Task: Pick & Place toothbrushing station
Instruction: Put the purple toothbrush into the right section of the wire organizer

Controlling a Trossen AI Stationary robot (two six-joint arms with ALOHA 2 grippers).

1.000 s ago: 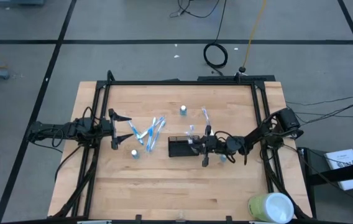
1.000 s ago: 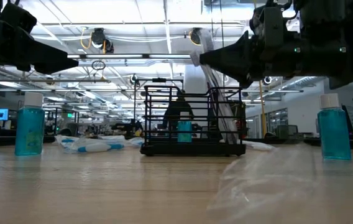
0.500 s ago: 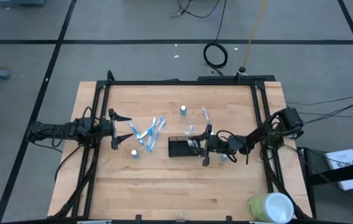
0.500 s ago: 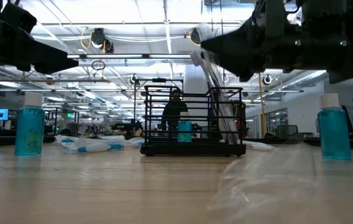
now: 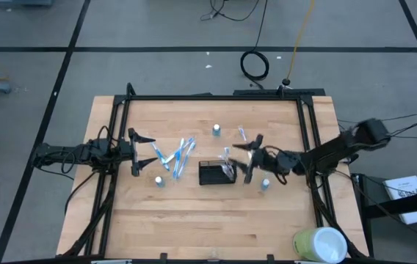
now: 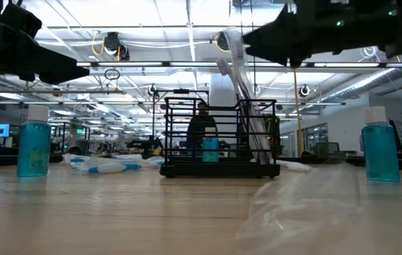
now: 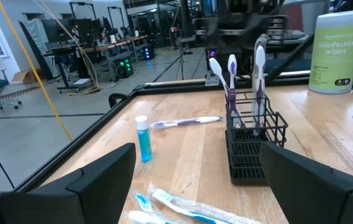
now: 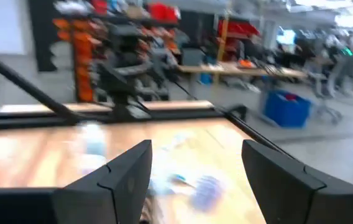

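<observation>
The toothbrushing station [image 5: 214, 174] is a small black wire holder in the middle of the table. It also shows in the low view [image 6: 219, 145] and the left wrist view [image 7: 254, 146]. Three toothbrushes [image 7: 231, 70] stand upright in it. My right gripper [image 5: 245, 160] hovers open just to the right of the holder, above it [image 6: 272, 39], holding nothing. My left gripper [image 5: 141, 152] waits open at the table's left side, its fingers [image 7: 102, 180] empty.
Wrapped toothbrushes [image 5: 175, 154] lie left of the holder. Another packet [image 5: 242, 135] lies behind it. Small blue bottles stand behind the holder [image 5: 216, 130], to its front left [image 5: 159, 180] and to its right [image 5: 265, 184]. A wipes canister [image 5: 318, 244] stands at the front right corner.
My right gripper has opened, let go of a toothbrush that now stands in the holder, and risen away to the right. The left arm has not moved.
</observation>
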